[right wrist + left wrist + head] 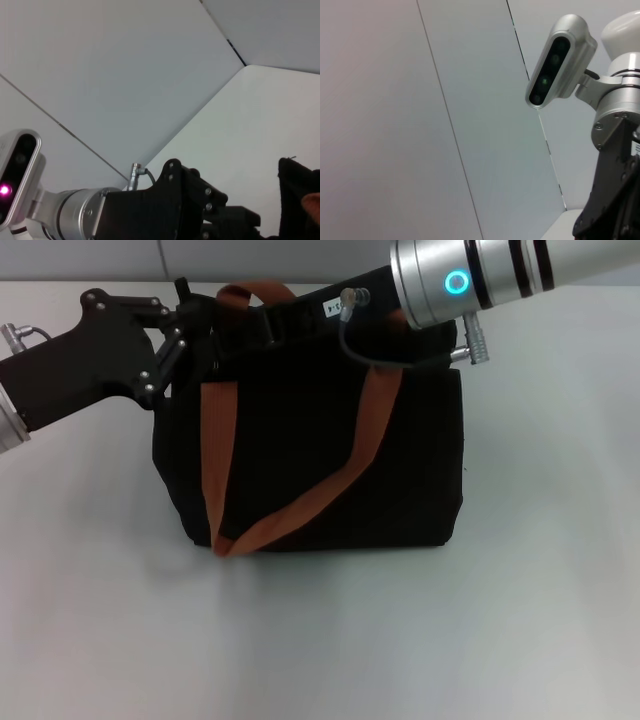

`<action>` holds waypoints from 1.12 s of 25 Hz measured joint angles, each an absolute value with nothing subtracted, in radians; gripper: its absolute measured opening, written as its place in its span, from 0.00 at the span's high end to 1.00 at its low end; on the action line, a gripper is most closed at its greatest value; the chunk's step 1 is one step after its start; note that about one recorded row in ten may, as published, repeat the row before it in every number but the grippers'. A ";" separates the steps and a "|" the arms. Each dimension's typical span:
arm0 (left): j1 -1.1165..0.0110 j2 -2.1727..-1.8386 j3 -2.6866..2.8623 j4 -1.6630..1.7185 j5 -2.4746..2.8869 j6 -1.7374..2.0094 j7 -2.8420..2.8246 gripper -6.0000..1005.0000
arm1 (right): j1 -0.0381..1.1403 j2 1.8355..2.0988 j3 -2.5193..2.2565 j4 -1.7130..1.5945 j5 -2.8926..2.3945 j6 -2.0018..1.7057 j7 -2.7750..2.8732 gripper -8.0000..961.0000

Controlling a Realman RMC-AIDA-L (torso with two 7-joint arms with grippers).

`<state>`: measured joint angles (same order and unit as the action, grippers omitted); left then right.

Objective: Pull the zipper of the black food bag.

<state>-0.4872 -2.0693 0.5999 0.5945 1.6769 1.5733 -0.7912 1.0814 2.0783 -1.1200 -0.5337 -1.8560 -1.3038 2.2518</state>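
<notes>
Head view: bag (320, 470) sits upright in the middle of the white table (320, 640), orange straps making a V on the front, one handle (258, 290) sticking up at the back.
Left gripper (195, 325): comes in from the left and is right at the bag's top left corner, black fingers up against the fabric there. Can't tell if they're pinched on anything or not, it's all black on black.
Right gripper (275, 315): arm reaches in from the upper right, across the top of the bag, its black end lying over the top edge near the handle. Fingers blend into the bag, so can't tell on that one either.
Zipper: honestly can't make it out, the top of the bag is covered by the two arms.
Left wrist view: mostly wall, plus the right arm's wrist camera (560, 62).
Right wrist view: shows the left gripper (235, 220) close to a black bag corner (297, 195), table behind.
</notes>
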 joint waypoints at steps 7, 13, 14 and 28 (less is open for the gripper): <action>-0.486 -2.069 0.597 0.595 1.677 1.569 -0.801 0.97 | 1.071 2.079 -1.125 -0.537 -1.856 -1.297 2.253 0.68; -0.476 -2.069 0.592 0.595 1.677 1.574 -0.802 0.97 | 1.066 2.078 -1.121 -0.537 -1.856 -1.280 2.253 0.69; -0.475 -2.069 0.592 0.595 1.677 1.575 -0.802 0.97 | 1.066 2.078 -1.121 -0.538 -1.856 -1.277 2.253 0.69; -0.475 -2.069 0.593 0.595 1.667 1.576 -0.803 0.97 | 1.075 2.078 -1.128 -0.544 -1.854 -1.283 2.253 0.76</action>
